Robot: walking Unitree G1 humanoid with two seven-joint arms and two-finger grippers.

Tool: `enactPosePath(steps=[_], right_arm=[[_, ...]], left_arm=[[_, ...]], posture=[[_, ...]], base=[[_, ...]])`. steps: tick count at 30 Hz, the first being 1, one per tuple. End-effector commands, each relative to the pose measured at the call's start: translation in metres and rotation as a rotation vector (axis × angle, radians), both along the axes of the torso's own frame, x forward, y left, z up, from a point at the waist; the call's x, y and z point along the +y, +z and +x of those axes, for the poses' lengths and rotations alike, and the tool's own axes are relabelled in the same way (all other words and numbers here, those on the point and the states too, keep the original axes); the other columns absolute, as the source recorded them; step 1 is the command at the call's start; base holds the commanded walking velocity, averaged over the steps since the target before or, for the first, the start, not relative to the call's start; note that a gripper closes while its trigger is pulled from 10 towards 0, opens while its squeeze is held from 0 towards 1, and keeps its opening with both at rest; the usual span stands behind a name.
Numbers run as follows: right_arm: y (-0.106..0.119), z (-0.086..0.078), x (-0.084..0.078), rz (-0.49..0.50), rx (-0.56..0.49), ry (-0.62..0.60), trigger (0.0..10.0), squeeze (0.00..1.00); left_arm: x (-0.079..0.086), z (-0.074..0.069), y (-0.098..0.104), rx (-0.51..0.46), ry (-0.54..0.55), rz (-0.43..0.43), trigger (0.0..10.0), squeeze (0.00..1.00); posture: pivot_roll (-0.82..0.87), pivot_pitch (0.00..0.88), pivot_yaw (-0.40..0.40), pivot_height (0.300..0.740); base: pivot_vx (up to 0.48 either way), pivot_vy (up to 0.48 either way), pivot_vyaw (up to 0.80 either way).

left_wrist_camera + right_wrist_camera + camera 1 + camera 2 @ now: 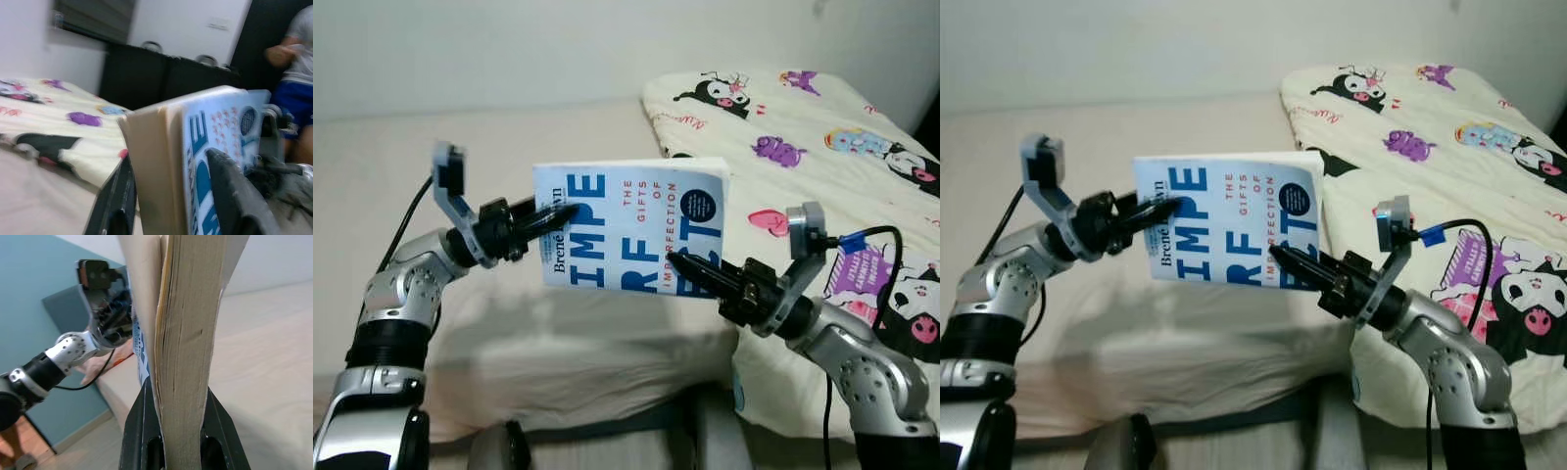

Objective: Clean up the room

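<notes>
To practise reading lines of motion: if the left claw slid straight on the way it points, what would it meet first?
The left claw already grips the blue book, so the book. Beyond it lies the right claw, probably next, though depth is unclear.

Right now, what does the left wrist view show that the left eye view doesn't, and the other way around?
Only the left wrist view takes in a person in blue shorts, a dark cabinet against the far wall, and the book's page edge close up. Only the left eye view gives the whole front cover of the book, raised over the bed, with the left gripper at one edge and the right gripper at the lower edge. Both share the book, the cartoon-print blanket and the left gripper clamped on the book.
</notes>
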State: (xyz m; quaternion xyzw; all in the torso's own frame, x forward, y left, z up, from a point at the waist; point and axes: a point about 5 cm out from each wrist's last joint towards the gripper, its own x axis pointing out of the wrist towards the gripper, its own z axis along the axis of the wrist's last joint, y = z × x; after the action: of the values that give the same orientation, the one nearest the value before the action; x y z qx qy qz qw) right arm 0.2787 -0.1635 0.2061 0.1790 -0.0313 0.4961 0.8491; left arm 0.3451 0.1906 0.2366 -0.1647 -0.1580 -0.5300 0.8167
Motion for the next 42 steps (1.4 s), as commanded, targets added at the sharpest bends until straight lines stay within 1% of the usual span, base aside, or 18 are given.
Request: enactPosePath(steps=[1,5,7,8,9,10,14,15,17,18,19,20,22,24,29,35,41,42], right_arm=[[-0.001,0.005,0.000,0.009,-0.010,-0.040,0.0,0.00],[-0.005,0.009,-0.001,0.013,0.007,-0.071,0.0,0.00],[-0.009,0.013,-0.002,0.015,0.026,-0.104,0.0,0.00],[-0.015,0.021,-0.004,0.022,0.057,-0.166,0.0,0.00],[-0.017,0.024,-0.006,0.023,0.069,-0.194,0.0,0.00],[-0.017,0.024,-0.006,0.023,0.069,-0.194,0.0,0.00],[-0.021,0.036,-0.012,0.040,0.113,-0.309,0.0,0.00],[-0.024,0.039,-0.014,0.025,0.115,-0.348,0.0,0.00],[-0.027,0.042,-0.015,0.003,0.113,-0.390,0.0,0.00],[-0.030,0.044,-0.015,0.008,0.128,-0.400,10.0,0.00],[-0.032,0.045,-0.015,0.012,0.139,-0.404,10.0,0.00],[-0.033,0.045,-0.016,0.028,0.139,-0.415,10.0,0.00],[-0.034,0.045,-0.016,0.040,0.137,-0.423,10.0,0.00],[-0.039,0.045,-0.014,0.062,0.151,-0.423,10.0,0.00],[-0.051,0.046,-0.009,0.053,0.178,-0.430,10.0,0.00],[-0.061,0.048,-0.001,0.048,0.192,-0.430,10.0,0.00],[-0.065,0.050,0.006,0.059,0.202,-0.425,10.0,0.00],[-0.066,0.050,0.007,0.061,0.203,-0.423,0.0,0.00]], left_arm=[[0.010,0.002,-0.004,0.022,0.069,-0.084,10.0,1.00],[0.016,0.004,-0.008,0.043,0.116,-0.138,10.0,1.00],[0.023,0.005,-0.011,0.063,0.175,-0.183,10.0,1.00],[0.035,0.007,-0.019,0.100,0.273,-0.255,10.0,1.00],[0.040,0.008,-0.022,0.119,0.321,-0.283,10.0,1.00],[0.040,0.008,-0.022,0.119,0.321,-0.283,10.0,1.00],[0.049,0.010,-0.036,0.179,0.466,-0.309,10.0,1.00],[0.053,0.012,-0.047,0.242,0.560,-0.315,10.0,1.00],[0.058,0.014,-0.060,0.318,0.669,-0.324,10.0,1.00],[0.057,0.014,-0.074,0.399,0.721,-0.306,10.0,1.00],[0.055,0.014,-0.084,0.451,0.752,-0.282,10.0,0.32],[0.053,0.013,-0.094,0.494,0.778,-0.259,10.0,0.00],[0.052,0.012,-0.099,0.518,0.794,-0.245,10.0,0.00],[0.041,0.009,-0.117,0.588,0.817,-0.183,10.0,0.00],[0.030,0.006,-0.137,0.651,0.834,-0.110,10.0,0.00],[0.028,0.006,-0.144,0.685,0.872,-0.081,10.0,0.00],[0.025,0.011,-0.139,0.666,0.873,-0.061,10.0,0.00],[0.025,0.011,-0.138,0.663,0.873,-0.063,10.0,0.00]], posture=[[-0.09,0.098,0.064,0.461],[-0.08,0.093,0.062,0.461],[-0.08,0.082,0.059,0.461],[-0.08,0.077,0.059,0.461],[-0.08,0.076,0.059,0.461],[-0.08,0.076,0.059,0.461],[-0.07,0.071,0.061,0.461],[-0.06,0.060,0.063,0.461],[-0.06,0.060,0.063,0.461],[-0.07,0.051,0.068,0.461],[-0.07,0.051,0.068,0.461],[-0.07,0.044,0.068,0.461],[-0.07,0.044,0.068,0.461],[-0.07,0.031,0.071,0.471],[-0.07,0.000,0.079,0.496],[-0.07,0.000,0.088,0.521],[-0.07,0.000,0.095,0.546],[-0.07,0.000,0.097,0.551]], base=[[0.000,0.000,0.00],[0.000,0.000,0.00],[0.000,0.000,0.00],[0.000,0.000,0.00],[0.000,0.000,0.00],[0.000,0.000,0.00],[0.000,0.000,0.00],[0.000,0.000,0.00],[0.000,0.000,0.00],[0.000,0.000,0.00],[0.000,0.000,0.00],[0.000,0.000,0.00],[0.000,0.000,0.00],[0.000,0.000,0.00],[0.000,0.000,0.00],[0.000,0.000,0.00],[0.000,0.000,0.00],[0.000,0.000,0.00]])
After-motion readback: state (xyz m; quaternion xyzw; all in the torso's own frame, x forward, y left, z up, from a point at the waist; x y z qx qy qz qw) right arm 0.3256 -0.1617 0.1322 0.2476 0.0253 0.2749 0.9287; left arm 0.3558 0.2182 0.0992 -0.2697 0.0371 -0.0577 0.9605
